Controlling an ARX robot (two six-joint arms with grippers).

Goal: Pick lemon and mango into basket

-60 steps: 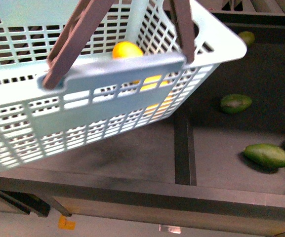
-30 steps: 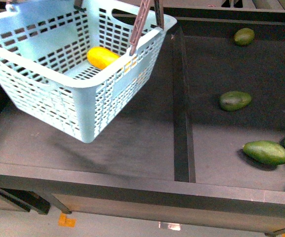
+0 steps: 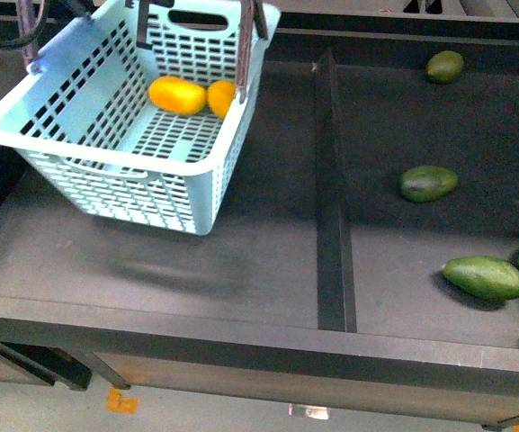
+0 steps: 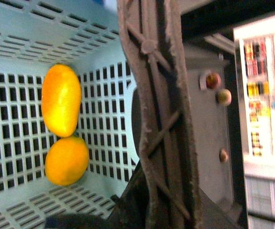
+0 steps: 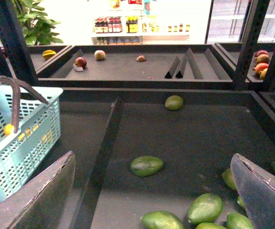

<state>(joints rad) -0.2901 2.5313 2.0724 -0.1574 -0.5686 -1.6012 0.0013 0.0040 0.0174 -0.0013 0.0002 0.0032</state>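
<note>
The big dark shelf (image 3: 268,252) is in front of me, with a black bar (image 3: 331,189) running down its middle. On the left side of the bar is the basket (image 3: 106,166), pale blue with holes all over. It is tilted, with one end higher than the other. I cannot tell if its low corner is touching the shelf or just above it. Its brown handles (image 3: 241,54) stand up, and in my left wrist view one handle (image 4: 158,119) runs right past my camera, so I think my left gripper is holding it. But I cannot see my left fingers, so I cannot tell if they are shut on it.

Inside the basket lie the mango (image 3: 176,94) and the lemon (image 3: 221,97), touching each other, against the far wall. So both fruits are in, and the job looks nearly done.

On the right side of the bar are the green fruits (image 3: 484,277), well apart from the basket.

My right gripper (image 5: 151,191) hangs over those green fruits with its fingers wide apart and nothing between them.

What could go wrong? The basket is tipped, so the two fruits could roll. If the handle slips, the basket could drop and bump hard
</note>
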